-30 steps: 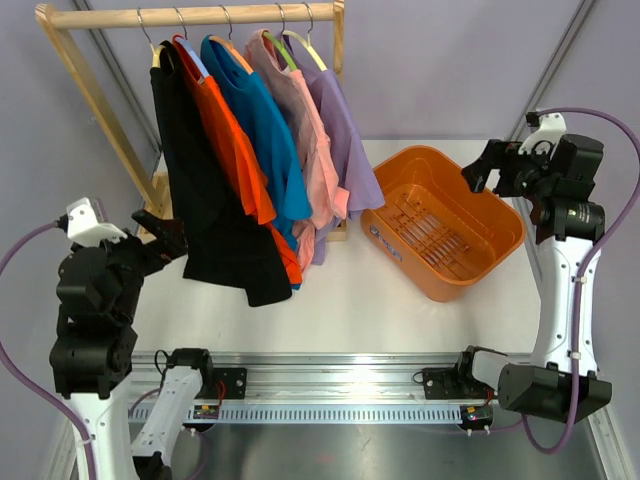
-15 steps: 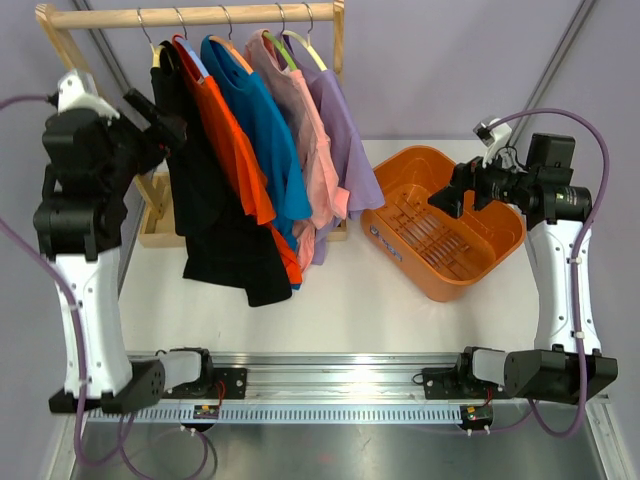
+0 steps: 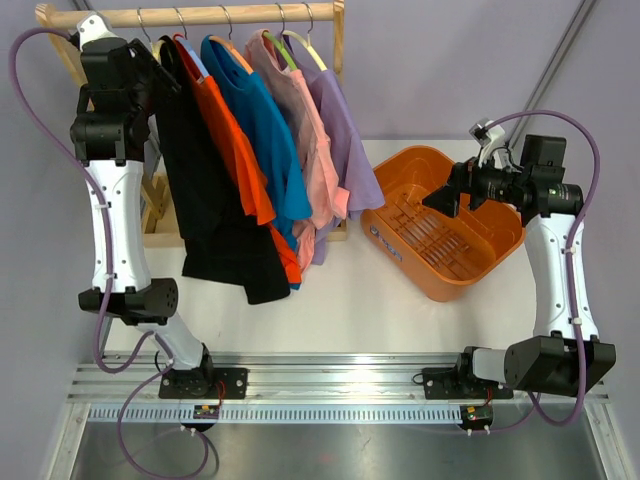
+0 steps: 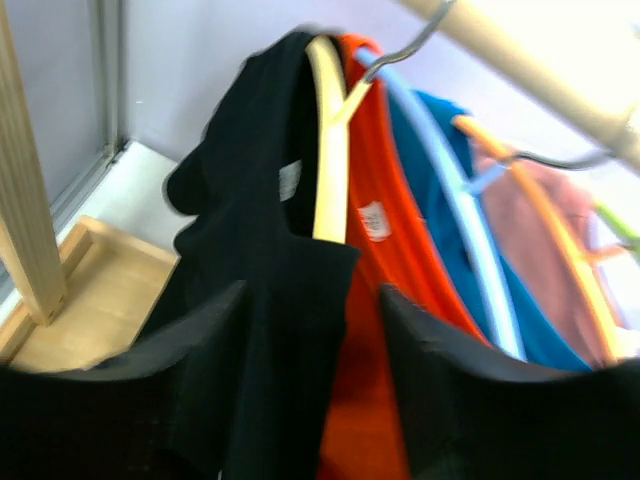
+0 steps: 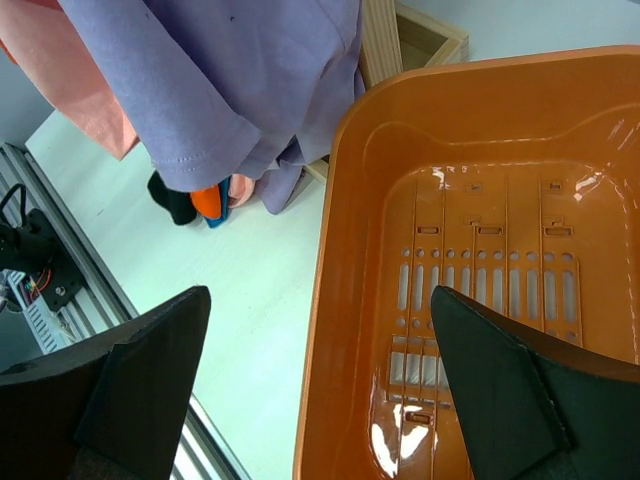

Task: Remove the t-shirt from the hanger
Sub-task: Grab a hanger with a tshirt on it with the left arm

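Observation:
The black t-shirt (image 3: 215,200) hangs first from the left on the wooden rail (image 3: 200,14), on a cream hanger (image 4: 328,150). My left gripper (image 3: 160,75) is raised to the shirt's shoulder just below the rail. In the left wrist view its jaws (image 4: 312,310) stand partly apart around the black shoulder fabric, with a strip of orange shirt showing beside the right finger. The black t-shirt (image 4: 260,230) still sits on the hanger. My right gripper (image 3: 445,195) hovers wide open over the orange basket (image 3: 400,160) and holds nothing (image 5: 320,330).
Orange (image 3: 235,140), blue (image 3: 270,130), pink (image 3: 305,140) and purple (image 3: 345,130) shirts hang close beside the black one. The rack's wooden base (image 3: 160,215) stands on the table's left. The basket wall (image 5: 350,200) lies under the right gripper.
My left arm rose from the black shirt's hem to its shoulder at the rail, and its jaws narrowed. The right gripper swung left over the basket.

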`<state>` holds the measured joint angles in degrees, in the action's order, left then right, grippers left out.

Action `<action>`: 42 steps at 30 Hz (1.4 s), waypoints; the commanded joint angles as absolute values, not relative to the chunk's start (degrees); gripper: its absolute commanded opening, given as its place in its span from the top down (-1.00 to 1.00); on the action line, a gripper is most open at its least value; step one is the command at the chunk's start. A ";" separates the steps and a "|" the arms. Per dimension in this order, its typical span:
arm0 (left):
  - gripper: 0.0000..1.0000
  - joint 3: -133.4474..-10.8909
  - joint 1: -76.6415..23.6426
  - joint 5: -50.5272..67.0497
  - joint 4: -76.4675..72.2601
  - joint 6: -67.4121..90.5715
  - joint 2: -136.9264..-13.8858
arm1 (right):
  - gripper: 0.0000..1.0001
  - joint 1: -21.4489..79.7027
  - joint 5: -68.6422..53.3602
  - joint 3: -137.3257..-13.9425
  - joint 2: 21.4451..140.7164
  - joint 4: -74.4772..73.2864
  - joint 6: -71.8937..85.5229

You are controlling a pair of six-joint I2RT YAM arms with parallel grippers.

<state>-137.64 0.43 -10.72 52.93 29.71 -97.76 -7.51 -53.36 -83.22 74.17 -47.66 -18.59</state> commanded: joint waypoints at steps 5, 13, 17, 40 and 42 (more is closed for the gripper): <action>0.49 -136.59 1.23 -14.24 49.40 25.76 -97.30 | -0.99 -7.38 -56.51 -82.27 75.14 -42.98 -15.65; 1.00 -128.42 1.14 -14.50 39.91 20.57 -90.63 | -0.99 -7.38 -57.57 -82.53 75.94 -42.80 -14.85; 1.00 -124.55 1.14 -13.62 32.97 18.99 -86.59 | -0.99 -7.38 -57.83 -82.62 75.76 -42.71 -14.68; 1.00 -118.83 2.72 -0.97 24.08 21.80 -77.17 | -0.99 -7.38 -63.02 -82.26 75.06 -46.76 -19.34; 1.00 -117.96 3.25 -0.26 23.30 22.41 -76.73 | -0.99 -7.38 -63.02 -82.44 74.97 -47.46 -19.69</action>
